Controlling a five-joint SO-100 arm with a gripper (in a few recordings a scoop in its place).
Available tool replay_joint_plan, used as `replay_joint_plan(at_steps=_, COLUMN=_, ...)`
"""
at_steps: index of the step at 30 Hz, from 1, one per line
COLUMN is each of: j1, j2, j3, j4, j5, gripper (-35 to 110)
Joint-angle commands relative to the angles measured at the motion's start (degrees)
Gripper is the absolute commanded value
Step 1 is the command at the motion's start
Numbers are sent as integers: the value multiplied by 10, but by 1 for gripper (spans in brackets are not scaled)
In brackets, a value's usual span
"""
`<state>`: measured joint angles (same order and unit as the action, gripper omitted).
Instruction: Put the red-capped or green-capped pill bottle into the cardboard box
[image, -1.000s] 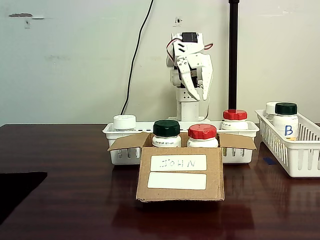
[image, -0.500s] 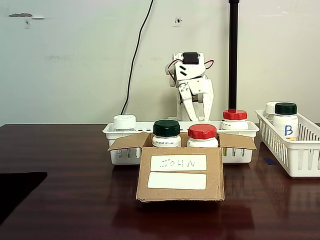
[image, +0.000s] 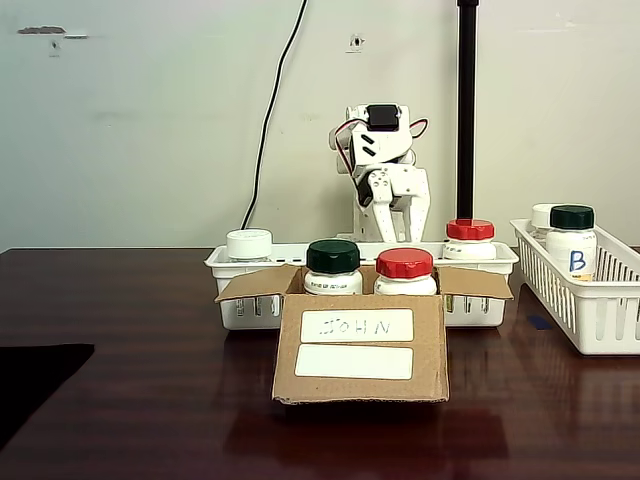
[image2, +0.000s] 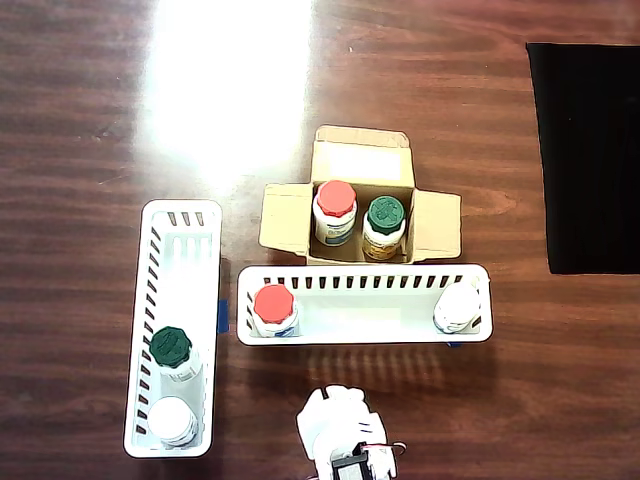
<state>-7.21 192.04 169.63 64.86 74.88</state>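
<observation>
The cardboard box (image: 360, 345) stands open in the middle of the table, its handwritten label upright. Inside it a red-capped pill bottle (image: 404, 266) (image2: 335, 202) stands upright beside a green-capped bottle (image: 333, 259) (image2: 386, 214). Another red-capped bottle (image: 470, 233) (image2: 273, 303) stands in the long white basket (image: 480, 300) (image2: 370, 338) behind the box. My gripper (image: 400, 232) hangs fingers-down behind that basket, close to the arm's base, shut with nothing in it. From above, the folded white arm (image2: 340, 430) shows at the bottom edge.
A white-capped bottle (image: 249, 243) (image2: 458, 302) stands at the basket's other end. A second white basket (image: 600, 310) (image2: 150, 300) holds a green-capped bottle marked B (image: 572, 240) (image2: 171, 346) and a white-capped one (image2: 172, 420). A black mat (image2: 585, 150) lies at the table's side.
The arm has folded back toward its base and the gripper has swung lower, just behind the basket. The bottles and box have not moved.
</observation>
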Motion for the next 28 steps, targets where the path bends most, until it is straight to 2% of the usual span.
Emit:
replay_joint_plan(at_steps=1, j1=-28, j2=47, j3=0, j4=7, j5=-82, gripper=0)
replay_joint_plan(at_steps=10, j1=-28, j2=47, j3=0, j4=7, j5=-200, gripper=0)
replay_joint_plan(at_steps=28, j1=-28, j2=47, j3=0, j4=7, j5=-264, gripper=0)
